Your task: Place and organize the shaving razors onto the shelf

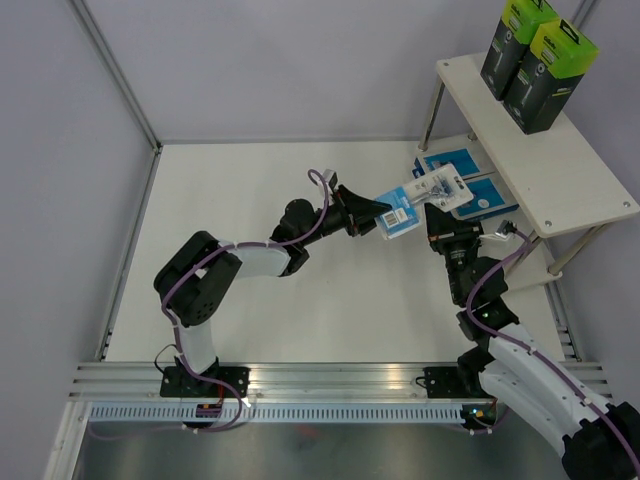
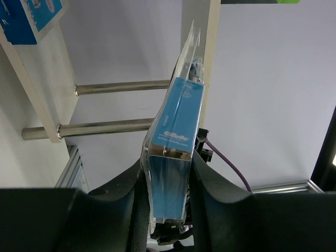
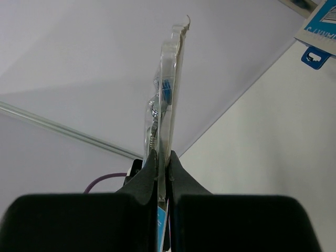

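The left gripper (image 2: 168, 181) clasps the small clear blue-carded blister pack's (image 1: 420, 200) thick end. The right gripper (image 3: 163, 164) pinches its thin edge.

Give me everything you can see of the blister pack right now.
The blister pack is a small clear plastic shell over a blue printed card, with a razor visible inside. It is held off the table, its length running from the left arm toward the shelf. The left end effector clasps the card end on both faces. The right end effector pinches its thin sealed edge.
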Controlling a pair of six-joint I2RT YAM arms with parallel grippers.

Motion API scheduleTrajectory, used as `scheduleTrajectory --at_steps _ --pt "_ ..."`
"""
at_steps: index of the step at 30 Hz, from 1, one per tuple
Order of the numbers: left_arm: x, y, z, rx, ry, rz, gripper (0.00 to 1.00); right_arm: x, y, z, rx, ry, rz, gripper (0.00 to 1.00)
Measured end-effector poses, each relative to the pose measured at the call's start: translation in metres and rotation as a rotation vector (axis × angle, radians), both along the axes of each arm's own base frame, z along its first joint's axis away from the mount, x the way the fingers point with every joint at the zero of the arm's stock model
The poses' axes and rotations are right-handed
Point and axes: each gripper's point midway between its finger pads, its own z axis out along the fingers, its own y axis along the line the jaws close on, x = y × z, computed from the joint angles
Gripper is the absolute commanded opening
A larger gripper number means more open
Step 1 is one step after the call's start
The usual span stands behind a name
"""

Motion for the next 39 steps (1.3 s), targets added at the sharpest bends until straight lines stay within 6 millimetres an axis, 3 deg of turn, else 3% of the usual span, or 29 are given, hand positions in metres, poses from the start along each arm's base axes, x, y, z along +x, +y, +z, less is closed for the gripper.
scheduleTrajectory --at_steps 1,3,7,10,16,24,31,35,39 --pt "0.0 0.0 0.0 0.0 0.0 0.0 0.26 0.0 0.0 -0.001 0.001 0.007 0.0 0.14" --pt "0.0 0.0 -0.001 0.001 0.0 0.001 0.26 0.0 0.0 -0.001 0.001 0.024 0.0 0.2" --pt "0.002 -0.003 0.003 -0.01 -0.015 -0.001 0.24 -0.006 -0.002 -0.014 -0.047 0.093 0.005 0.55" --pt "0.007 -0.008 -0.001 -0.011 -0.017 -0.004 0.24 -0.014 -0.006 -0.025 -0.08 0.15 0.006 0.69" --pt "0.018 -0.021 -0.016 0.019 -0.019 -0.011 0.24 -0.045 -0.02 -0.02 -0.098 0.192 0.012 0.7" --pt "0.018 -0.049 -0.026 0.07 -0.097 -0.042 0.24 -0.078 -0.037 0.011 -0.163 0.196 0.01 0.76" --pt "-0.011 -0.087 -0.076 0.159 -0.116 -0.075 0.24 -0.075 -0.002 0.055 -0.371 0.147 0.19 0.84" --pt "-0.018 -0.104 -0.104 0.216 -0.13 -0.047 0.24 -0.073 0.013 0.074 -0.453 0.086 0.262 0.85" --pt "-0.012 -0.123 -0.108 0.234 -0.155 0.012 0.24 -0.075 0.015 0.082 -0.499 0.049 0.277 0.87"
